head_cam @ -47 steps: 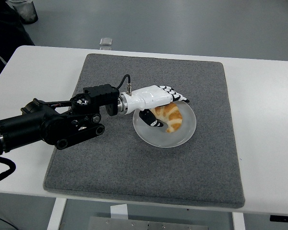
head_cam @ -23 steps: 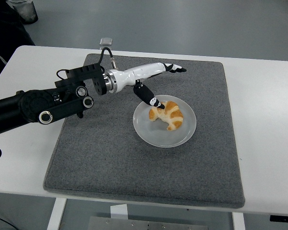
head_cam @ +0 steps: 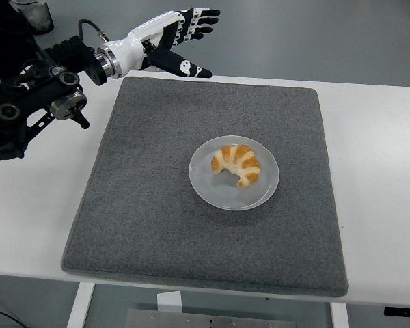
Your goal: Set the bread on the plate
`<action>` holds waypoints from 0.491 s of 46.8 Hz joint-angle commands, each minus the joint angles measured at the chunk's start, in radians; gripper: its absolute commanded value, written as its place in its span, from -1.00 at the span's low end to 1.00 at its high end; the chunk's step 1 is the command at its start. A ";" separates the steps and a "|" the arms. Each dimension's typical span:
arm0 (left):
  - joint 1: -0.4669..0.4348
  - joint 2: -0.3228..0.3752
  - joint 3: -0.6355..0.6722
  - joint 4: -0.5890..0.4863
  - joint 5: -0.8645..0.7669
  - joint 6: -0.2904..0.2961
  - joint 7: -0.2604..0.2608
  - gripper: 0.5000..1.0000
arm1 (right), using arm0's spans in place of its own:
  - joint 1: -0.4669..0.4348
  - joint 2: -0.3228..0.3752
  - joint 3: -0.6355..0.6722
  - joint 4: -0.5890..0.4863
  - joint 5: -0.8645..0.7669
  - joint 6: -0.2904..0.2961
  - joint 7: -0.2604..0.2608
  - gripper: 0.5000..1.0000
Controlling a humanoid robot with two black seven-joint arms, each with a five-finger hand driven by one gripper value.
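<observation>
Bread placement looks complete from my station; findings follow, largest item first, all located against the plate.

Surface [head_cam: 383, 171]: white, carrying everything, extending well beyond the plate on all sides.

Mat [head_cam: 157, 205]: grey, square-cut, lying flat on the surface. The plate sits on it, a little right of the mat's centre.

Left arm [head_cam: 34, 102]: black, well apart from the plate, up and to its left, over the mat's far left corner and the surface edge. I see no right arm in view.

Plate [head_cam: 212, 191]: round, pale and translucent, level on the mat, nothing touching its rim.

Left hand [head_cam: 181, 34]: white-backed with black fingers, raised well above and left of the plate, past the mat's far edge. Fingers are spread and extended, thumb held apart; it holds nothing.

Bread [head_cam: 237, 164]: a crescent-shaped croissant, golden with pale bands, lying wholly inside the plate, toward its far half, with no overhang at the rim that I can make out.

Assessment: the bread rests on the plate unsupported by the hand, so I judge the required step done. What remains, as I read it, is only parking the arm clear.
</observation>
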 commanded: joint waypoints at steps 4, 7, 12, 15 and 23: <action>0.000 0.004 -0.001 0.067 -0.171 -0.036 0.000 1.00 | 0.001 0.000 0.000 0.000 0.000 0.000 0.000 0.81; 0.000 0.004 -0.001 0.102 -0.236 -0.042 0.000 1.00 | -0.001 0.000 0.000 0.000 0.000 0.000 0.000 0.81; 0.002 0.004 -0.001 0.148 -0.274 -0.073 0.000 1.00 | 0.001 0.000 0.000 0.000 0.000 0.000 0.000 0.81; 0.002 0.002 -0.002 0.176 -0.280 -0.093 0.000 1.00 | 0.001 0.000 0.000 0.000 0.000 0.000 0.000 0.81; 0.006 -0.001 -0.001 0.252 -0.354 -0.131 0.000 1.00 | -0.001 0.000 0.000 0.000 0.000 0.000 0.000 0.81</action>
